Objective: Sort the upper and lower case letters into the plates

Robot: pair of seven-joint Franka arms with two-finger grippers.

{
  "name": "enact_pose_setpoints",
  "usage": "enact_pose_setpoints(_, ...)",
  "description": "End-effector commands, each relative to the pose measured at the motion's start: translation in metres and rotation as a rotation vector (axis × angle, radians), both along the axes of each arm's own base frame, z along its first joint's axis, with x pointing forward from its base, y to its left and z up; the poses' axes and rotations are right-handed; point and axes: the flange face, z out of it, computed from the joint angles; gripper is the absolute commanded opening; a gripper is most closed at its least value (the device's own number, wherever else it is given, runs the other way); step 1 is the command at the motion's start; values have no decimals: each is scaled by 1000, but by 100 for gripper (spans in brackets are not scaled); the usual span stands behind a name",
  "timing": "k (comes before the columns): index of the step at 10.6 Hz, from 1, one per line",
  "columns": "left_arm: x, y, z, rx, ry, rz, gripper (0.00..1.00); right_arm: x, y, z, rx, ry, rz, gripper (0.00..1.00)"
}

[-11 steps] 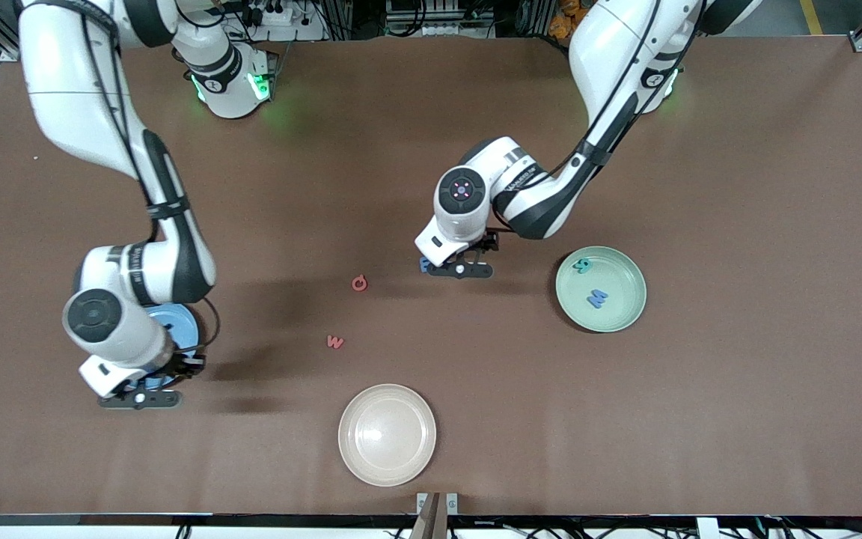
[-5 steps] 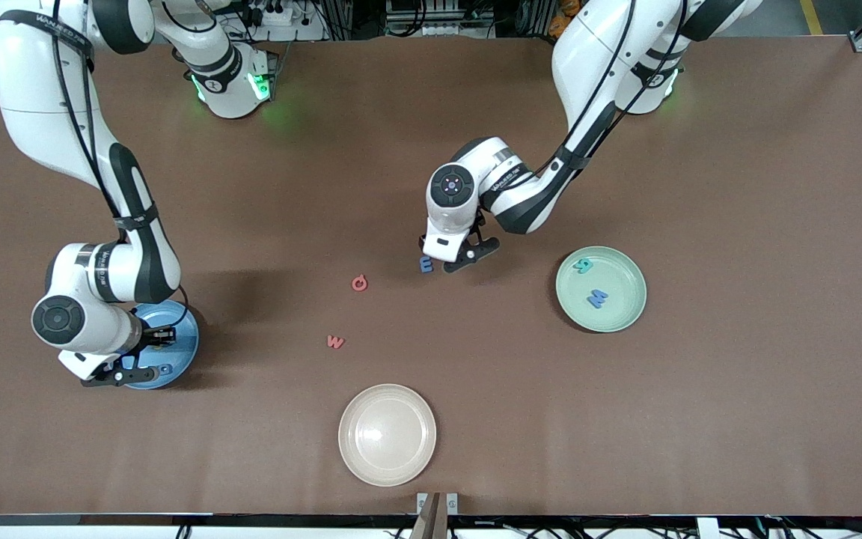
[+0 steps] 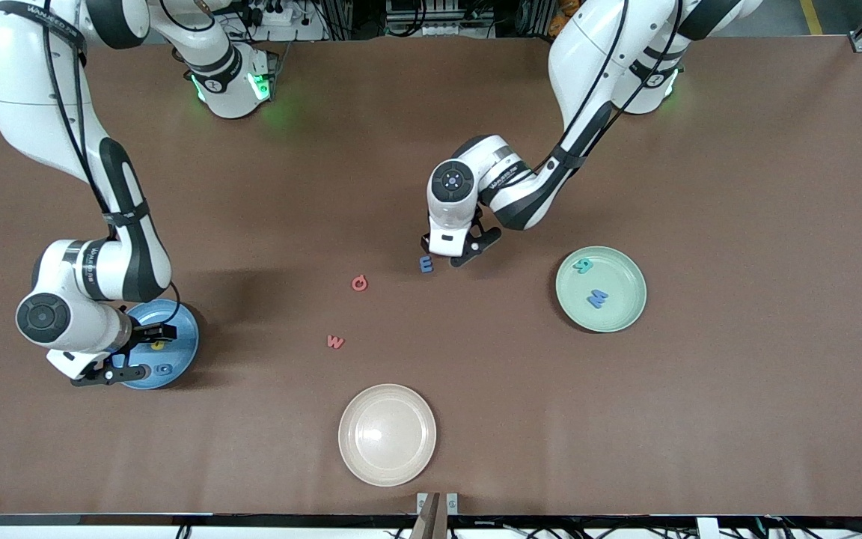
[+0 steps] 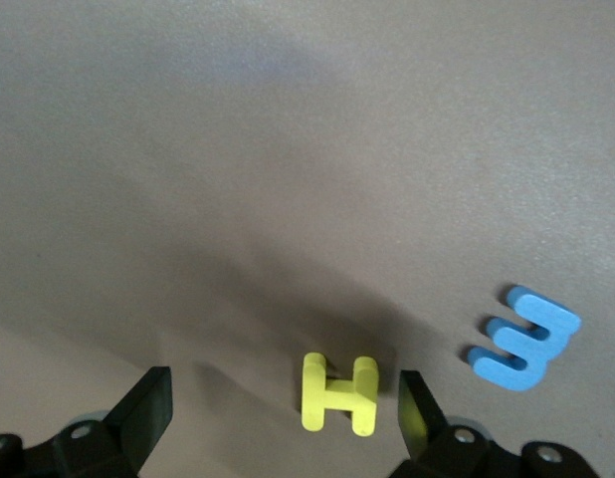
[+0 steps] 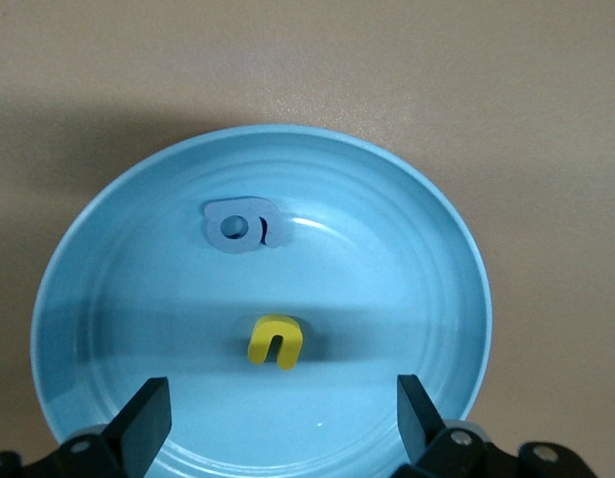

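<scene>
Centring matters most — left gripper (image 4: 278, 418), fingers wide, hangs over yellow H (image 4: 338, 394) beside blue E (image 3: 426, 263) mid-frame and should straddle it squarely, while right gripper (image 5: 278, 418), wide too, waits over blue plate (image 3: 185, 352).

A light blue plate (image 5: 427, 229) holds a yellow letter (image 5: 276, 342) and a grey-blue one (image 5: 242, 224), while a yellow H (image 4: 338, 394) and blue E (image 4: 523, 339) lie on the brown tabletop (image 4: 288, 149).
</scene>
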Motion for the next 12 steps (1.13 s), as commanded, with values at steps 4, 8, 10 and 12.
enact_pose_setpoints(4, -10, -3, -5, -8, -60, -23, 100, -3, 3, 9, 12, 3, 12, 100)
enact_pose_setpoints(8, -12, -1, -10, -6, -70, -37, 94, 4, 38, 14, 16, -26, -24, 100)
enact_pose_setpoints(10, -11, -1, -9, -8, -72, -36, 73, 7, 61, 16, 13, -43, -54, 100)
enact_pose_setpoints(12, -12, -1, -10, -6, -70, -37, 71, 9, 83, 19, 66, -58, -108, 100)
